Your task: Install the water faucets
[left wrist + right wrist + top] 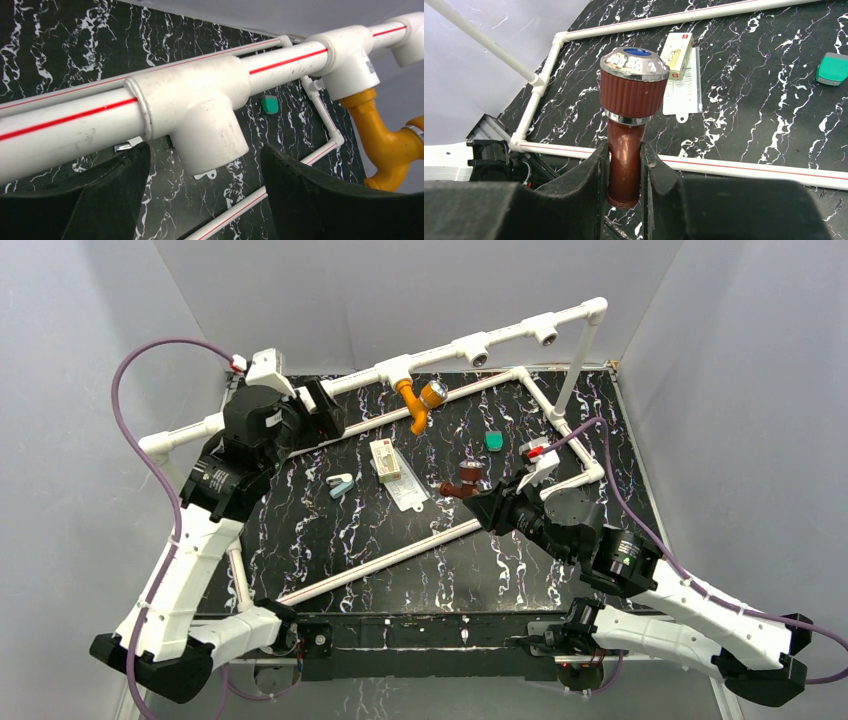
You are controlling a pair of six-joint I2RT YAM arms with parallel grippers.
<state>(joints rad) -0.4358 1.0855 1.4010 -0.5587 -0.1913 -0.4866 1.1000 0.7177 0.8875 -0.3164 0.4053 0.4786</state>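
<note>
The orange-yellow faucet (422, 402) with a silvery knob hangs from a white tee socket (397, 368) on the raised pipe; it also shows in the left wrist view (387, 145). My right gripper (487, 502) is shut on the dark reddish-brown faucet (465, 480), its fingers (596, 170) clamping the stem (625, 165) below the ribbed knob (633, 87), well above the table. My left gripper (325, 410) is open and empty at the raised pipe, its fingers (120, 185) either side of another white tee socket (200, 110) without touching it.
A white pipe frame (400, 560) lies on the black marbled table. Inside it lie a small boxed packet on a white card (390, 468), a small green flat piece (494, 440) and a small blue-and-silver item (340, 485). Further tee sockets (545, 328) sit along the raised pipe.
</note>
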